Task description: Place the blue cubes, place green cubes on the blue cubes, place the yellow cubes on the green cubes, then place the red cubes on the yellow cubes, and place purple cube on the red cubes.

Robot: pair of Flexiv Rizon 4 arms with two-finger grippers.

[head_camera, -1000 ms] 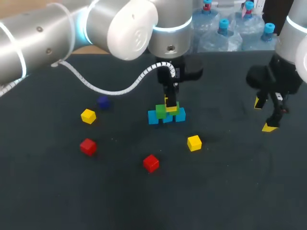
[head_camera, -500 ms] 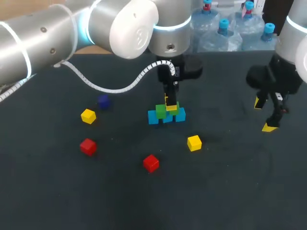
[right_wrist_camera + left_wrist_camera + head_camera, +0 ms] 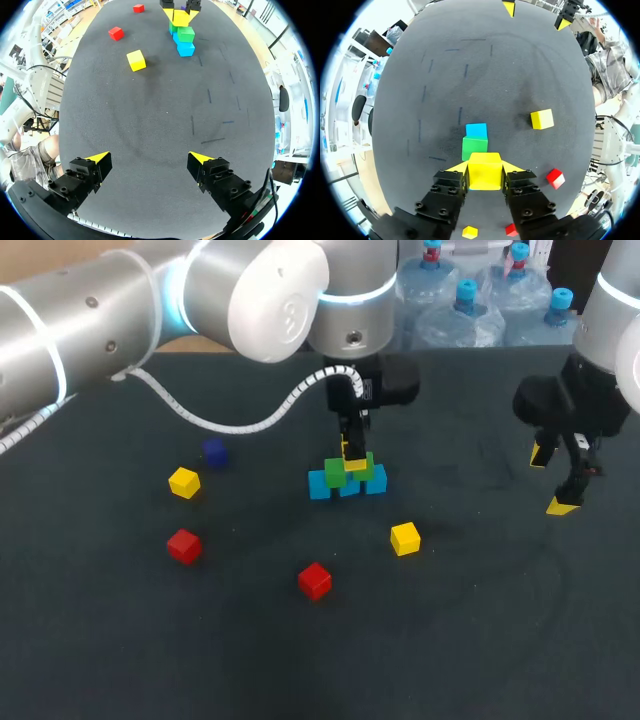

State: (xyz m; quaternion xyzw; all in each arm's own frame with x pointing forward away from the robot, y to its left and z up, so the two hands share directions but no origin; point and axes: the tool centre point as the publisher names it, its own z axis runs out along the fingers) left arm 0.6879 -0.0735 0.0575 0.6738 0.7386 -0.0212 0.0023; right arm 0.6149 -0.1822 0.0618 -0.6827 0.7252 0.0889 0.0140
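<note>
The held yellow cube point(image 3: 484, 172) is pinched between the two fingers of the left gripper point(image 3: 485, 169), with one yellow tip pressed against each of its sides. In the head view this cube hangs over the small pile at the middle of the table point(image 3: 480, 640), directly above the green cubes point(image 3: 337, 473). The green cubes rest on a row of blue cubes point(image 3: 321, 486). Whether the held cube already touches the green layer is hard to tell from any view. The left wrist view shows one green cube just ahead of the fingers and a blue one just beyond it.

A second yellow cube point(image 3: 405, 538) lies on the table near the pile, on its front right side. The near red cube point(image 3: 315, 581) lies in front of the pile. Well apart to the left are a third yellow cube point(image 3: 184, 482) and the left red cube point(image 3: 183, 546). The purple cube point(image 3: 214, 451) sits a little behind the third yellow cube.

The right gripper point(image 3: 551, 480) hangs over the right side of the table, well apart from the pile. Its fingers are spread wide. In the right wrist view only dark table surface shows between the two yellow tips, and the pile and the left gripper are far ahead of them.
</note>
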